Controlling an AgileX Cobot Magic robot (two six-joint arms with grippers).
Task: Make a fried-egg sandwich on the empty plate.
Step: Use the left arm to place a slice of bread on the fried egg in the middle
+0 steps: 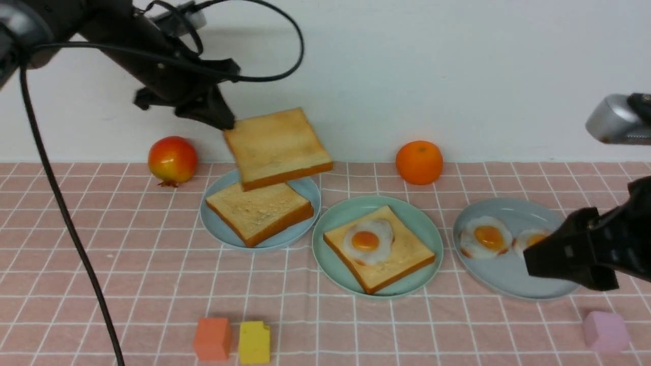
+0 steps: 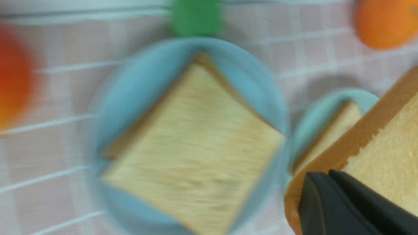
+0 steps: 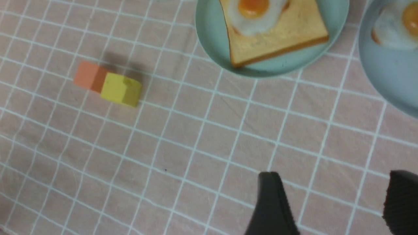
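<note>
Bench (image 1: 101, 229): covered with a pink cloth with a white grid.

Left arm (image 1: 152, 66): raised over the far left of the bench. Its jaws were closed on the left edge of a toast slice (image 1: 277, 147). That slice hung in the air, tilted, above the far side of the left blue-grey plate (image 1: 216, 226).

Red fruit (image 1: 172, 160): stood by the back wall, just left of that plate.

Orange block (image 1: 212, 338) and yellow block (image 1: 254, 342): sat side by side, with a small gap between them, near the front edge.

Left blue-grey plate: carried two more toast slices (image 1: 259, 213), stacked. The left wrist view was too blurred to show more detail.

Mint-green plate (image 1: 430, 229): stood in the middle, just beside the left plate. A fourth toast slice (image 1: 402, 256) lay flat on it. One fried egg (image 1: 368, 240) lay on that slice, yolk up, towards its far left corner. No toast covered the egg.

Orange (image 1: 419, 162): stood by the back wall, beyond the mint-green plate.

Right blue-grey plate (image 1: 508, 287): held two further eggs (image 1: 485, 237) (image 1: 531, 239) side by side. The right-hand one was partly hidden by the arm.

Right arm (image 1: 600, 249): raised over the near right side of that plate. Its jaws were spread wide and held nothing, above bare cloth in the wrist view.

Pink block (image 1: 605, 331): sat at the front right, apart from the plates.
</note>
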